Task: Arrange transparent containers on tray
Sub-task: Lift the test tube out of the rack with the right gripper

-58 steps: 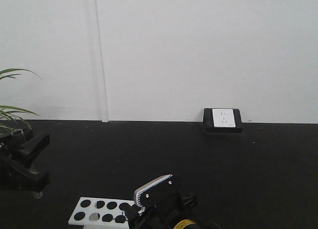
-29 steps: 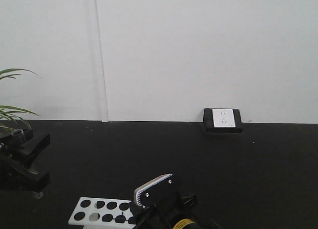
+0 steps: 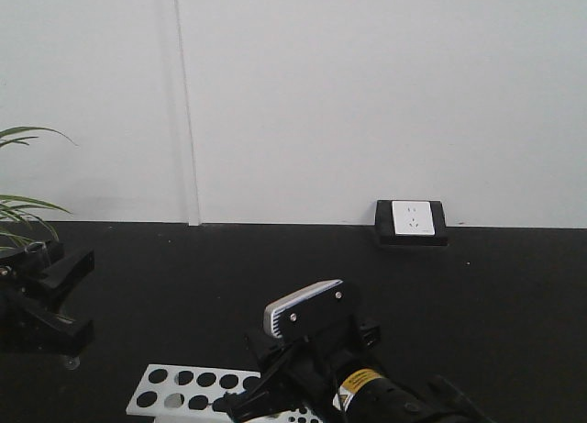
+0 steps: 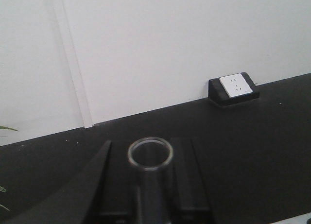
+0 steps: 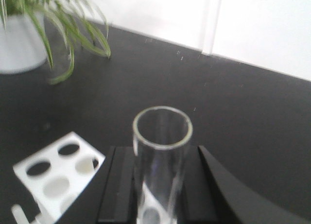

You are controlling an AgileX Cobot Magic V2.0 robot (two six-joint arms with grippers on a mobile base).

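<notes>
In the left wrist view, a clear glass test tube point(image 4: 150, 155) stands upright between the black fingers of my left gripper point(image 4: 150, 195), which is shut on it. Its open mouth faces the camera. My right gripper point(image 5: 160, 187) is likewise shut on a second test tube point(image 5: 162, 136), held upright just above one end of the white holed rack point(image 5: 53, 178). In the front view the rack point(image 3: 183, 388) lies at the bottom, partly behind my right arm point(image 3: 316, 350). The yellow tray is out of view.
A black tabletop runs back to a white wall with a socket box point(image 3: 411, 222). A potted plant with long green leaves point(image 5: 58, 20) stands near the rack's far side. My left arm point(image 3: 46, 299) sits at the left edge.
My right arm has lifted and shifted slightly right over the rack, so its wrist camera sits higher in the front view. The left arm has barely moved.
</notes>
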